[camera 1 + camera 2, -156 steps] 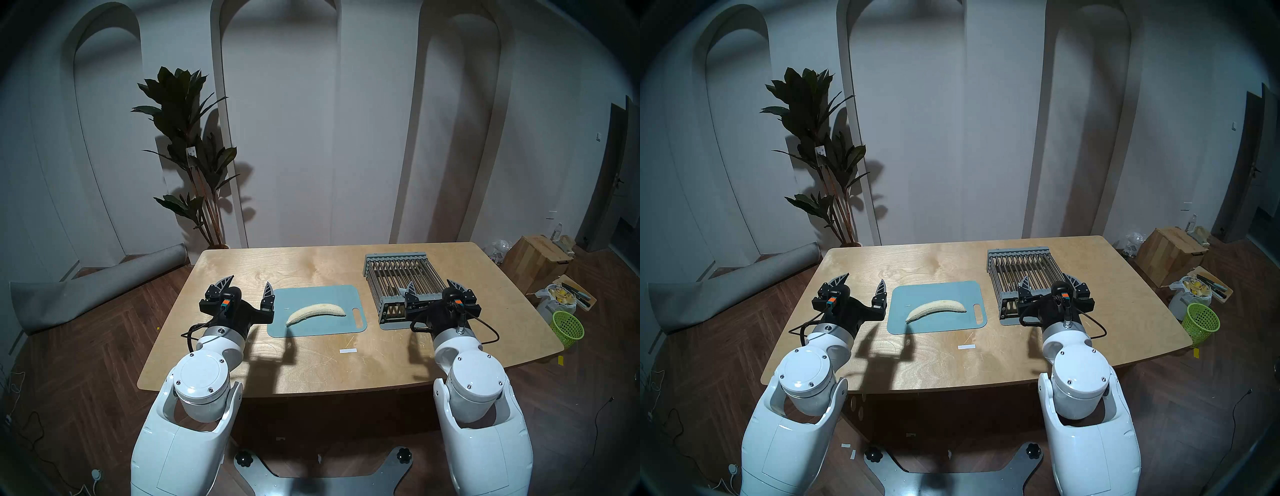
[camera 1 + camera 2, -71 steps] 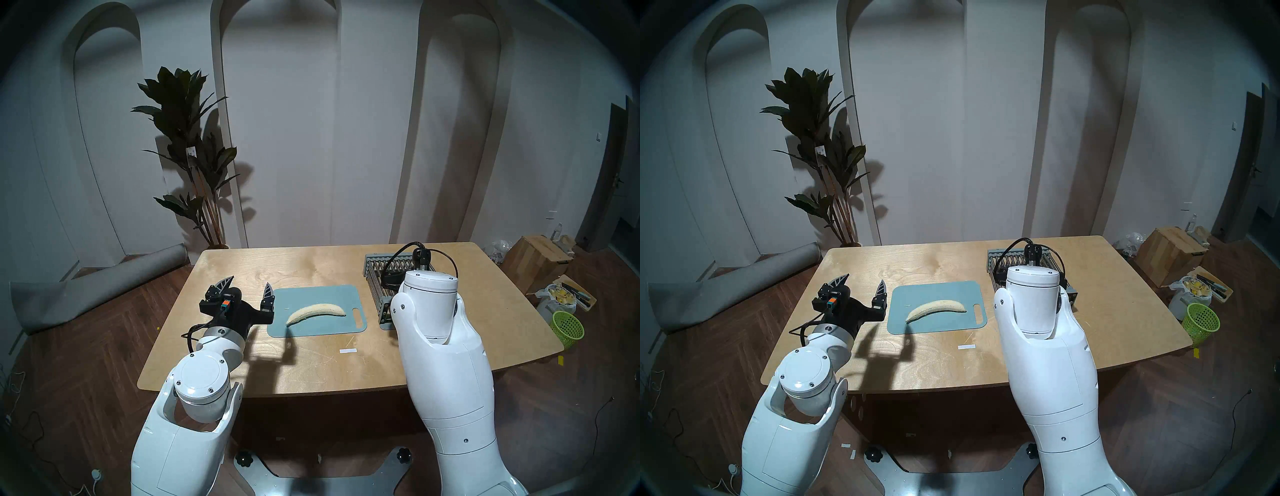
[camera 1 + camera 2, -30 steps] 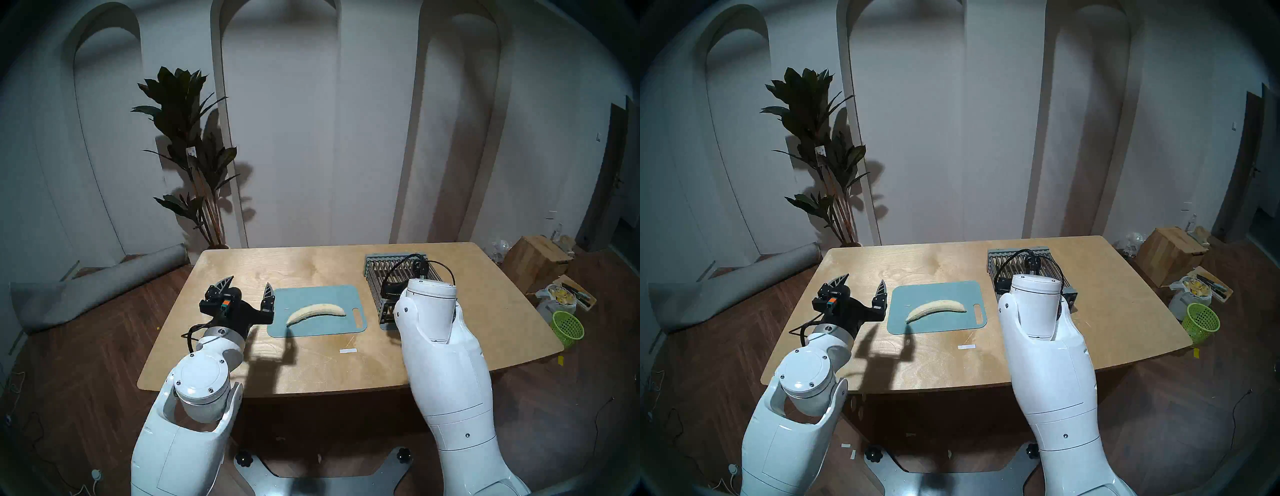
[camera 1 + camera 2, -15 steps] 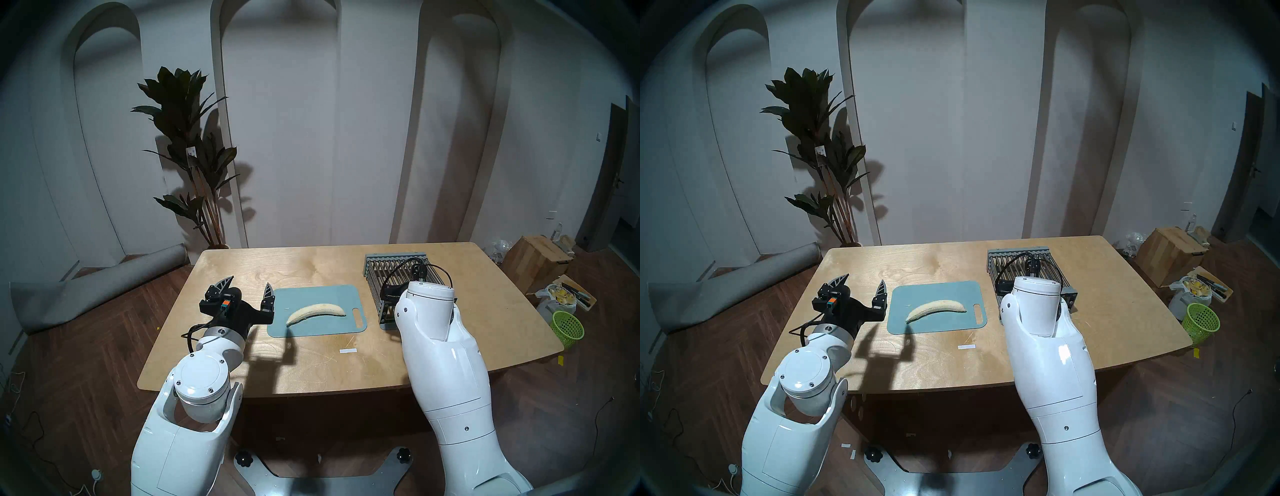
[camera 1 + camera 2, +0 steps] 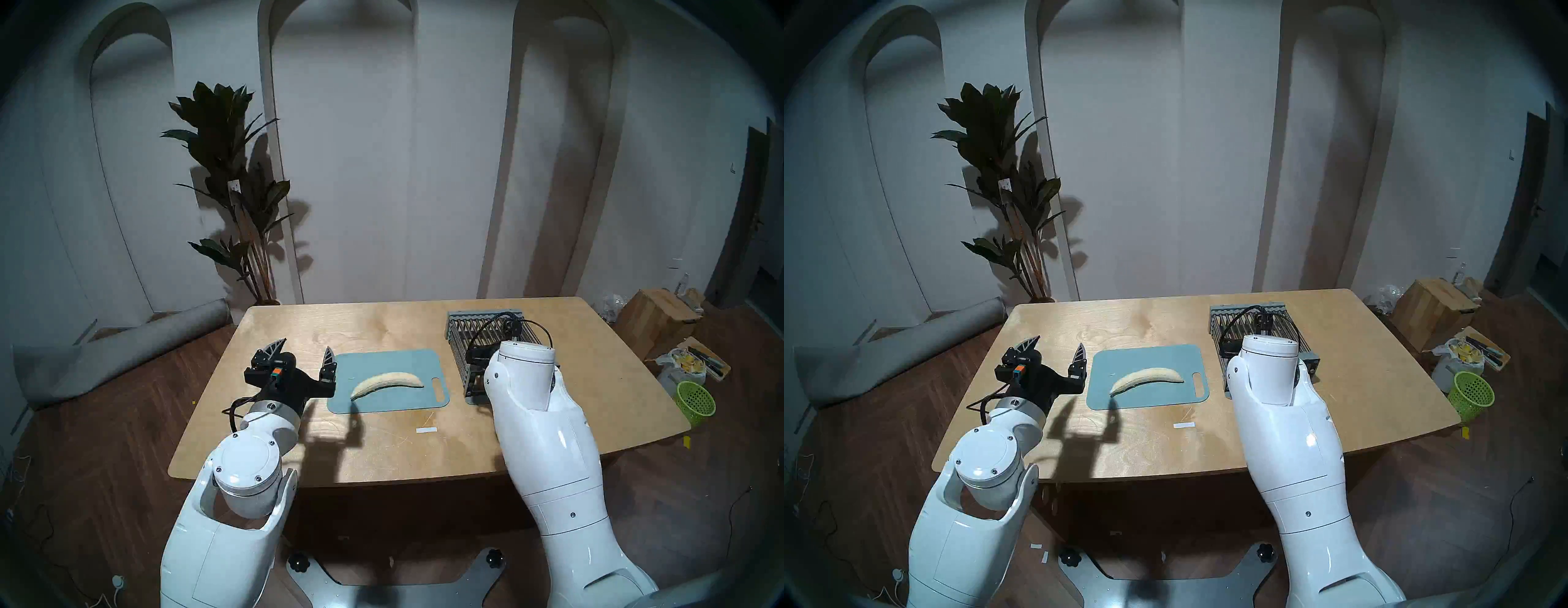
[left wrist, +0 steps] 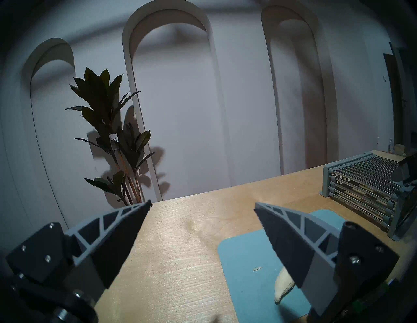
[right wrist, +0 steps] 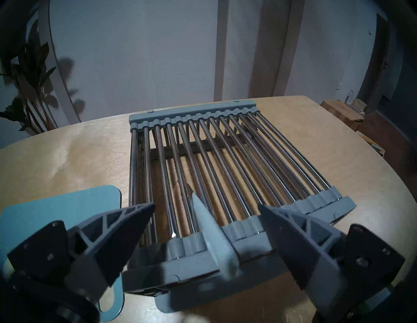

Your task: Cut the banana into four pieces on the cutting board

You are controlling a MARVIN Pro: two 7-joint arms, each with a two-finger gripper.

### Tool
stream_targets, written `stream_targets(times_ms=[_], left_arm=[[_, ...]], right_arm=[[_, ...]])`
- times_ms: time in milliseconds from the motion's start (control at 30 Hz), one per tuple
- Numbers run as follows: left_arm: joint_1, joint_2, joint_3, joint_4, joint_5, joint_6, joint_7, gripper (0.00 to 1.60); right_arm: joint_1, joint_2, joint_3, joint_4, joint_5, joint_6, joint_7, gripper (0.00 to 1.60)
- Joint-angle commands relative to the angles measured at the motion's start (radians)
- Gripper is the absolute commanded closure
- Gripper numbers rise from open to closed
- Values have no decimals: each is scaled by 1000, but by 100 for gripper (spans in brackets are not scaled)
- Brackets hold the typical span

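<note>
A whole peeled banana [image 5: 387, 384] [image 5: 1146, 379] lies across the pale blue-grey cutting board [image 5: 403, 361] [image 5: 1157, 356] in the middle of the table. My left gripper [image 5: 305, 346] [image 5: 1059, 342] [image 6: 203, 203] hovers open and empty just left of the board, and the banana's tip [image 6: 283, 286] peeks out beside its right finger. My right gripper [image 7: 206, 204] is open over the front end of the grey slatted rack [image 7: 225, 146]. A pale grey tapered handle [image 7: 216, 243] lies between its fingers, untouched. In the head views the right forearm hides that gripper.
The rack [image 5: 475, 327] stands right of the board, whose handle slot [image 7: 110, 300] is close to it. A white tape strip [image 5: 426, 430] lies near the table's front. A green basket [image 5: 695, 401] and a cardboard box [image 5: 655, 314] sit on the floor at right, and a plant [image 5: 229, 170] stands back left.
Over five seconds my right arm lowered from beside the rack and swung over its front end; in the last second it only shifted slightly. Left arm, banana and board have not moved.
</note>
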Motion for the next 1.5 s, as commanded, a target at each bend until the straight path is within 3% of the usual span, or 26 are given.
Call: stream_targets(times_ms=[0, 933, 1000, 1033, 1067, 1100, 1467], left_arm=[[-5, 0, 1, -22, -2, -4, -2, 0], [-5, 0, 1, -22, -2, -4, -2, 0], [-5, 0, 1, -22, -2, -4, -2, 0], [-5, 0, 1, -22, -2, -4, -2, 0], [-5, 0, 1, -22, -2, -4, -2, 0], [-5, 0, 1, -22, -2, -4, -2, 0], [-5, 0, 1, -22, -2, -4, -2, 0]], right_arm=[[39, 4, 1, 10, 4, -22, 18, 0], [-29, -16, -16, -48, 20, -19, 9, 0], [-32, -16, -13, -51, 21, -23, 6, 21], [-33, -16, -11, -51, 22, -25, 5, 70], [-35, -14, -9, -52, 22, -35, 5, 136], [-36, -13, -8, -53, 23, -42, 6, 160], [-46, -10, -16, -69, 24, -59, 5, 160]])
